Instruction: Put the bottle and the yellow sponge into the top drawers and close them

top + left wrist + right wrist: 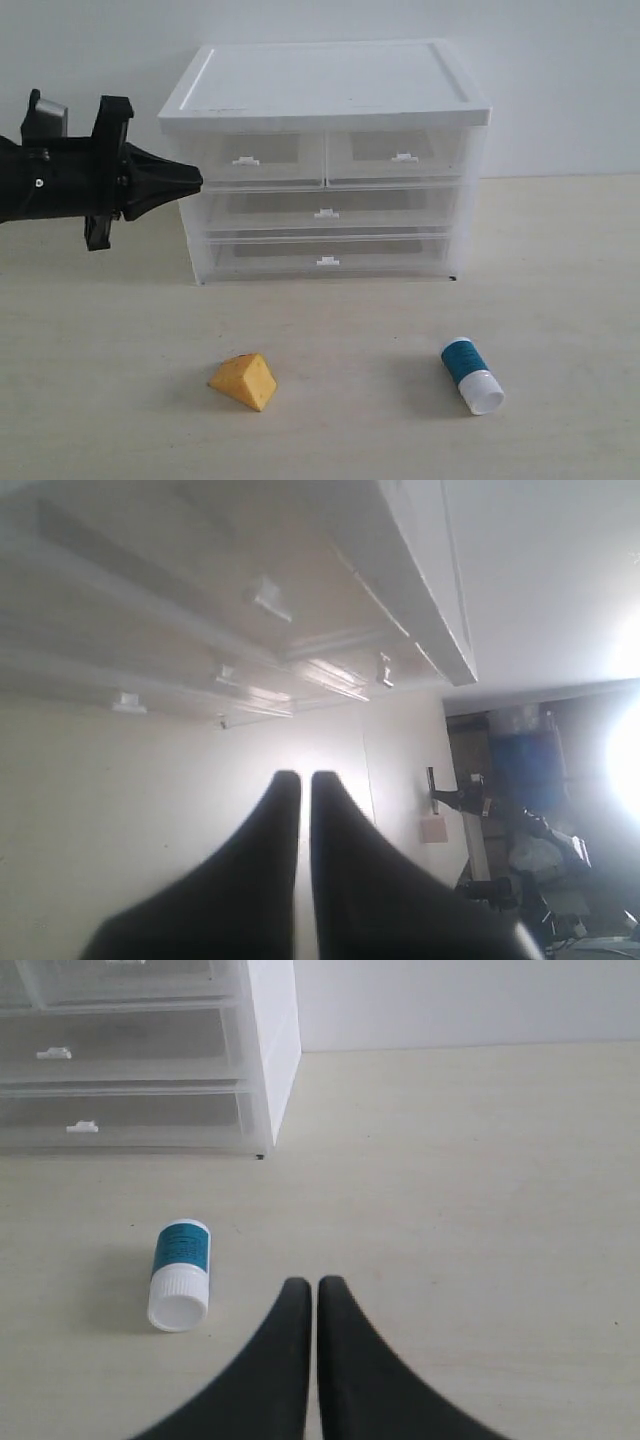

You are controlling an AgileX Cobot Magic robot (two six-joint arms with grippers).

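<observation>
The bottle [472, 375], teal with a white cap, lies on its side on the table at the front right. The yellow sponge [245, 380], a wedge, rests at the front left. Behind them stands the white-topped cabinet [330, 85]; its two top drawers, left [262, 158] and right [395, 155], are both pushed in. My left gripper [198, 181] is shut and empty, its tip beside the cabinet's left side at top-drawer height. In the right wrist view my right gripper [307, 1285] hovers shut and empty over bare table, well short of the bottle [181, 1273].
Two full-width clear drawers [325, 212] sit shut below the top pair. A white wall rises behind the cabinet. The left wrist view shows the drawer tab handles [268, 597] and equipment beyond the table edge [520, 820].
</observation>
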